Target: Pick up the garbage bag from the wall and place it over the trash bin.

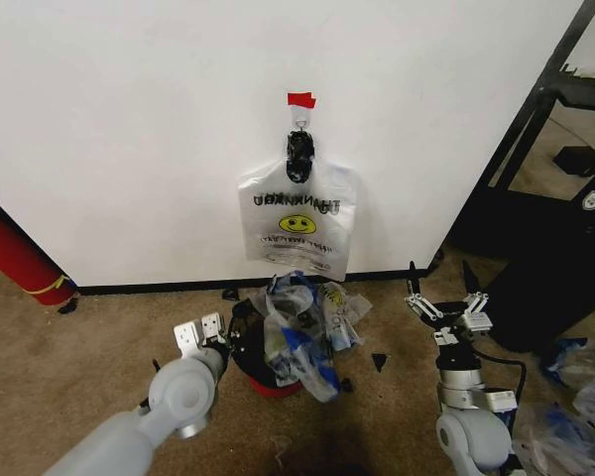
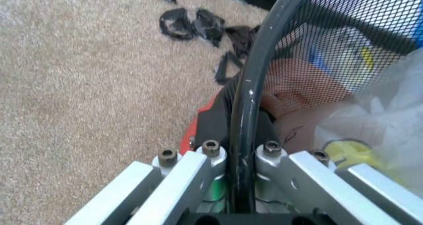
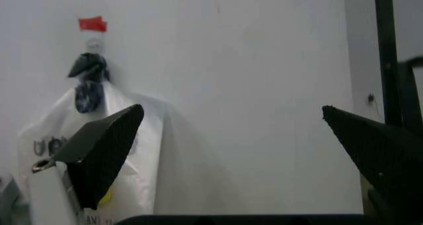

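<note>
The garbage bag, clear plastic with blue patches and a yellow smiley, lies crumpled over the small black trash bin with a red bottom, on the carpet below the wall. My left gripper is at the bin's left side. In the left wrist view it is shut on the bin's dark rim, with the bag inside the mesh. My right gripper hovers open to the right of the bin, its fingers spread wide and pointing at the wall.
A like smiley bag hangs from a hook under red tape on the wall. A long red cylinder leans at the left. A black frame and loose plastic bags are at the right. Black scraps lie on the carpet.
</note>
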Robot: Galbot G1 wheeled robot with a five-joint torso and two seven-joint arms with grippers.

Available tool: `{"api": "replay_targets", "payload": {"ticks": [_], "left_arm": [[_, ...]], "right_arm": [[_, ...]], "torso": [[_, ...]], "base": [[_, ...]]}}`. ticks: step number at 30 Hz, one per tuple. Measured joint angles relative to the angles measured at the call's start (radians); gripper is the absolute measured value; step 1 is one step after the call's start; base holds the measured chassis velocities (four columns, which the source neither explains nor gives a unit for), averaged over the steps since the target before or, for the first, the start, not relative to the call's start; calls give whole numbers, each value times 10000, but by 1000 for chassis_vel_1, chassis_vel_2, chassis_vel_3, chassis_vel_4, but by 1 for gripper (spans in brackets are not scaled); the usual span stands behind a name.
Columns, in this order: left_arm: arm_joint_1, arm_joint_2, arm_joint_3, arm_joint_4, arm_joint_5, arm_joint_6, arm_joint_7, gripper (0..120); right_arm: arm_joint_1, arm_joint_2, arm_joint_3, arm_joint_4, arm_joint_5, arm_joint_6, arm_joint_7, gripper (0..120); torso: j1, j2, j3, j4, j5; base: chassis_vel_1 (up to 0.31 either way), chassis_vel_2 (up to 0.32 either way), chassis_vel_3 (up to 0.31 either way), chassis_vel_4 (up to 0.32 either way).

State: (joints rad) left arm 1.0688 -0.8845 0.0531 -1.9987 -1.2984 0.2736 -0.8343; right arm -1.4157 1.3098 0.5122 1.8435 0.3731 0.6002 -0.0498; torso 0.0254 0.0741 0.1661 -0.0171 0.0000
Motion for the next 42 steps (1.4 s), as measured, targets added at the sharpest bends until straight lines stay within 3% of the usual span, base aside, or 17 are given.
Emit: {"api": "replay_targets", "payload": {"ticks": [7, 12, 14, 17, 21, 24, 29, 31, 34, 36, 37, 39, 40, 42], "left_arm": [[-54, -58, 344, 178, 497, -85, 20, 0], [-407, -499, 660, 564, 858, 367, -167, 0], [-613, -655, 773, 671, 976, 494, -185, 0], [-765, -711, 733, 501, 1053, 751, -190, 14], [-800, -600, 600, 306, 1152, 828, -171, 24], [-732, -262, 282, 60, 1234, 851, -109, 39], [-506, 68, -305, -254, 1345, 783, -42, 52], [-271, 258, -728, -437, 2258, 280, 192, 66], [-48, 302, -968, -575, 2929, -180, 484, 72], [110, 290, -1052, -798, 3862, -734, 1019, 81], [137, 232, -966, -900, 4341, -1033, 1419, 86], [163, 215, -952, -932, 4481, -1102, 1532, 88], [427, 116, -928, -1113, 5185, -1409, 1954, 94], [1143, -71, -983, -1362, 6345, -1857, 2476, 98]], "right_arm": [[-34, 177, -146, -388, 287, -330, -188, 100], [-53, 539, -251, -448, -155, -743, -143, 100], [-21, 600, -259, -487, -288, -831, -76, 100], [113, 674, -459, -598, -578, -1069, 47, 100], [142, 787, -593, -675, -712, -1135, 103, 100], [143, 922, -794, -780, -835, -1153, 204, 100], [175, 970, -857, -954, -918, -1161, 206, 100], [262, 893, -982, -1081, -858, -1331, 206, 100], [274, 746, -1151, -1073, -644, -1707, 204, 100], [212, 404, -1450, -881, 33, -2508, 111, 100], [129, 126, -1602, -658, 629, -3055, 46, 100], [127, 53, -1654, -612, 778, -3196, 41, 100], [207, -321, -1987, -427, 1487, -3862, 29, 100], [655, -982, -2611, -193, 2695, -4965, 102, 100]], "torso": [[0, 0, 0, -1, 3], [-1, 1, -2, 8, 8], [-1, 1, -1, -6, 2], [1, -2, 1, -4, -1], [1, -2, 1, -4, -4], [1, -2, 1, -1, -4], [1, -2, 1, -1, -3], [1, -2, 1, -2, -2], [1, -2, 1, 1, -3], [1, -2, 0, 6, 0], [1, -2, 0, -2, -2], [1, -2, 0, -8, -3], [1, -2, 1, -18, -4], [1, -2, 0, 2, 0]], "base": [[0, 0, 0, 0], [0, 0, 0, 0], [0, 0, 0, 0], [0, 0, 0, 0], [0, 0, 0, 0], [0, 0, 0, 0], [0, 0, 0, 0], [0, 0, 0, 0], [0, 0, 0, 0], [0, 0, 0, 0], [0, 0, 0, 0], [0, 0, 0, 0], [0, 0, 0, 0], [0, 0, 0, 0]]}}
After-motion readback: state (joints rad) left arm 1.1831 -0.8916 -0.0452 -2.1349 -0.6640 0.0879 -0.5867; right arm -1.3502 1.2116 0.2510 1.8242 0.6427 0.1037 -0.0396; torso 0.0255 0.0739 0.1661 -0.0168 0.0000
